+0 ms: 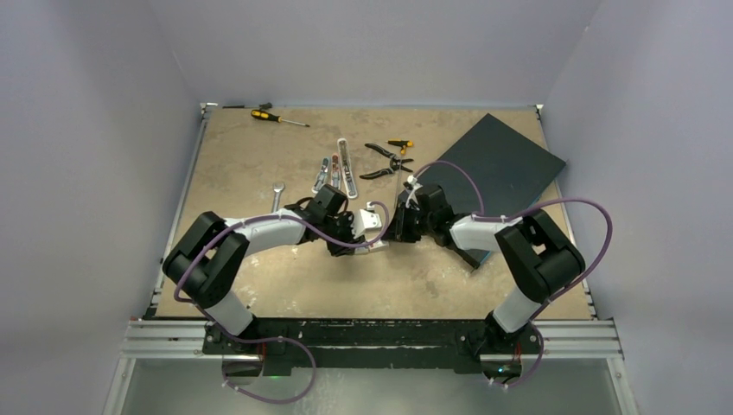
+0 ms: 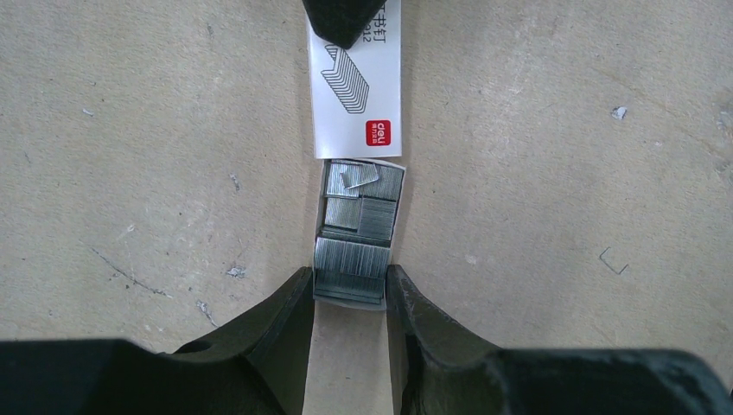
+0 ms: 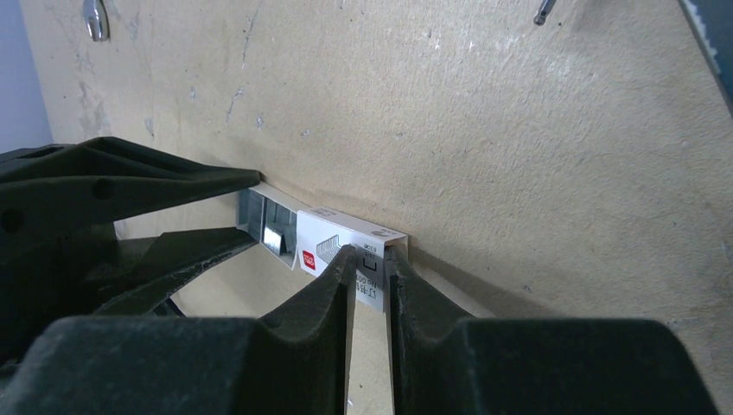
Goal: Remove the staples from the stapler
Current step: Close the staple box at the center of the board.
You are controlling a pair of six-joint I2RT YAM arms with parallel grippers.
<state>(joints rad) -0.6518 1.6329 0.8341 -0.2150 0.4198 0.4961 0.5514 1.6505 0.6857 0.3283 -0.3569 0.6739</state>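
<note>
The staples point(image 2: 359, 216), short silvery-grey ribbed strips, are held loose in an open white cardboard tray point(image 2: 349, 301), clamped at its near end by the left gripper point(image 2: 349, 290). Beyond, the white printed sleeve point(image 2: 354, 95) is pinched by the right gripper point(image 3: 372, 264). Should the tray be tilted or jerked, strips could be spilled.

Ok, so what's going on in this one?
Both arms are working a small white cardboard staple box at mid-table. The left gripper has its jaws shut on the end of the box's inner tray, the right gripper on the far end of its outer sleeve. The tray is slid partly out, showing silvery-grey ribbed staple strips inside.
</note>
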